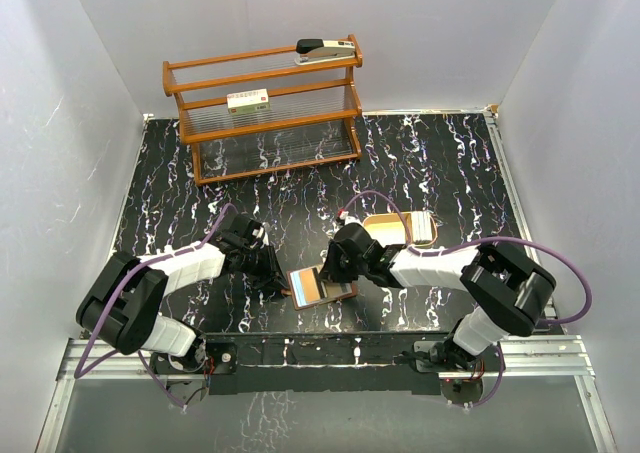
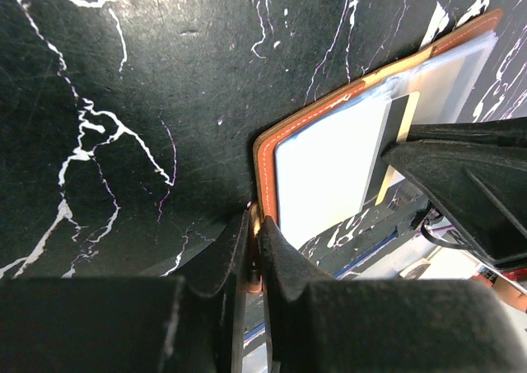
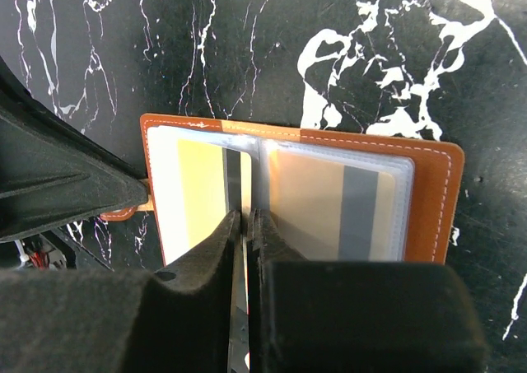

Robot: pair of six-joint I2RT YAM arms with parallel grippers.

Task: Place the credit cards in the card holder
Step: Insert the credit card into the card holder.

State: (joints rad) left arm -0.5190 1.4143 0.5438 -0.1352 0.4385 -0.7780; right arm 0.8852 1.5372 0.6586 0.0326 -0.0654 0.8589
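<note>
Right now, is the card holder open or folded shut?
Open: the card holder lies spread, both clear-sleeve pages facing up, left gripper pinching its edge.

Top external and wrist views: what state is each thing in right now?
Brown leather bifold card holder: open, flat on black marbled table.
Gold grey-striped plastic cards: one inside holder's clear sleeve, the other only partly in.
Left pincer: shut on holder's edge tab.
Right pincer: shut at holder's centre fold; held item unclear.
Black-and-white stapler: closed, on top shelf of wooden rack.
White red-labelled box: lying on middle shelf.
</note>
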